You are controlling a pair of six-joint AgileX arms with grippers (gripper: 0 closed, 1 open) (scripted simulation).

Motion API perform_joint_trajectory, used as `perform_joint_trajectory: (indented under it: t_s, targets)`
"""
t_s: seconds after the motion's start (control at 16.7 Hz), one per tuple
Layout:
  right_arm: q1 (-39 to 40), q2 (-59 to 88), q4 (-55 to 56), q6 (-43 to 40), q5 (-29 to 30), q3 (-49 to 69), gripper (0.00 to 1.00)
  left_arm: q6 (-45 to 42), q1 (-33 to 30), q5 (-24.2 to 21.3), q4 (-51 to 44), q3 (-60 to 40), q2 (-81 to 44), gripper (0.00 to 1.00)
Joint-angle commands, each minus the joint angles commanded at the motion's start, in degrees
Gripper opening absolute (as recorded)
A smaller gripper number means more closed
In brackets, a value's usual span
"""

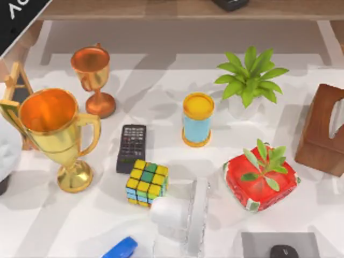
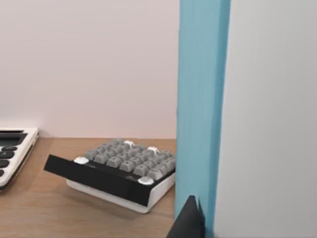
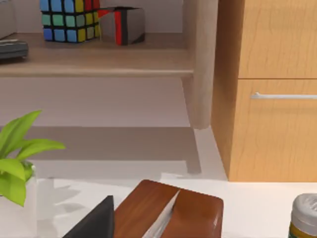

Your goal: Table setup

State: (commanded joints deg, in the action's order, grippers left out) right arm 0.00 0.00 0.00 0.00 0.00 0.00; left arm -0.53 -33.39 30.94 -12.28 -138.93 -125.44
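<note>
A crowded white desk [image 1: 161,91]: a large gold trophy [image 1: 54,134] stands upright near the left edge, with a smaller copper trophy [image 1: 94,75] behind it toward the far edge. A black remote [image 1: 131,148] lies flat left of centre. A puzzle cube [image 1: 147,183] sits just beside the remote's near end. A blue cup [image 1: 197,119] with a yellow rim stands upright at the centre. A potted plant [image 1: 250,78] stands toward the far right, and a brown tissue box [image 1: 322,129] sits at the right edge. A red box [image 1: 260,177] topped with a leafy sprig lies near the tissue box, on its near side.

The left gripper [image 2: 188,220] is beside a blue upright panel [image 2: 200,99], facing a grey keypad [image 2: 116,171] on a wooden shelf [image 2: 39,213]. The right gripper [image 3: 94,220] faces the tissue box from the near side, with the plant and a wooden cabinet [image 3: 272,89] beyond. Whether either gripper is apart or together cannot be told.
</note>
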Motion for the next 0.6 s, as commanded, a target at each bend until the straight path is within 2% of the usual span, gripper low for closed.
perform_joint_trajectory:
  t_s: [0.36,0.6]
  targets:
    - [0.0,0.0,0.0,0.0,0.0,0.0,1.00,-0.1,-0.3,0.1,0.1,0.2,0.2,0.00]
    - [0.0,0.0,0.0,0.0,0.0,0.0,1.00,-0.1,-1.6,1.4,1.0,6.0,5.1,0.00]
